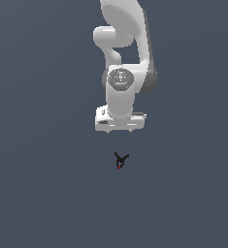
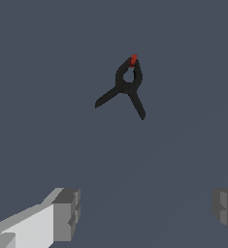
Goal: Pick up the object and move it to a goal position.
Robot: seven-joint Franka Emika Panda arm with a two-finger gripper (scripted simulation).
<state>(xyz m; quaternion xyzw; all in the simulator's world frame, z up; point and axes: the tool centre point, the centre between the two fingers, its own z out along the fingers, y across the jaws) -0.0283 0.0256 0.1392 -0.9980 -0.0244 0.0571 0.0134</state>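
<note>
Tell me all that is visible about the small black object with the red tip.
The object is a small black clamp-like piece, Y-shaped: two thin prongs spread from a joint, and two short curved arms close into a ring that ends in a red tip. It looks like matte plastic. It lies flat on the dark grey surface, apart from the gripper, whose fingers stand wide apart and do not touch it. In the exterior view it lies below the white arm.

A bare simulated scene; only a flat, featureless slate-grey ground (image 1: 38, 193) surrounds the rendered arm (image 1: 120, 72).
</note>
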